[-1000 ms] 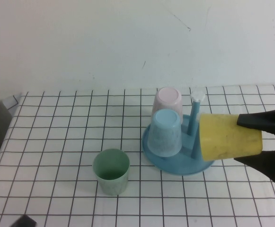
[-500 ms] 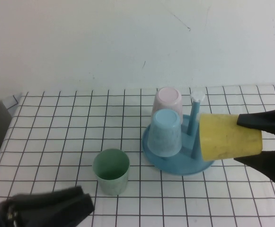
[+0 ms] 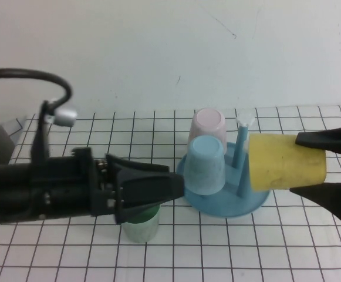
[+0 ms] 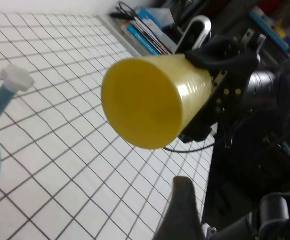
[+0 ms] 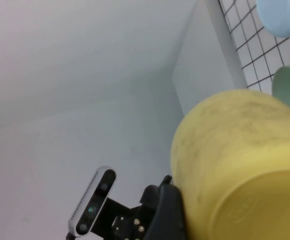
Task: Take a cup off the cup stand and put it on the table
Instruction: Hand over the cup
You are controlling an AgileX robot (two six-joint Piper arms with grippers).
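Observation:
The yellow cup (image 3: 284,161) lies on its side in the air, mouth towards the cup stand (image 3: 229,205), just right of a bare white-capped peg (image 3: 242,158). My right gripper (image 3: 294,164) is shut on it, one finger above and one below. The cup fills the lower right of the right wrist view (image 5: 234,165) and shows mouth-on in the left wrist view (image 4: 145,100). My left gripper (image 3: 179,183) reaches in from the left, its tip close to the light blue cup (image 3: 204,164) on the stand. The table (image 3: 246,247) lies below.
A pink cup (image 3: 208,124) sits upside down on the stand behind the light blue one. The pale green cup (image 3: 139,226) stands on the cloth left of the stand, partly hidden under my left arm (image 3: 47,188). A white wall stands behind.
My left arm has swept in from the lower left and now stretches across the table over the green cup. The yellow cup in my right gripper has levelled slightly.

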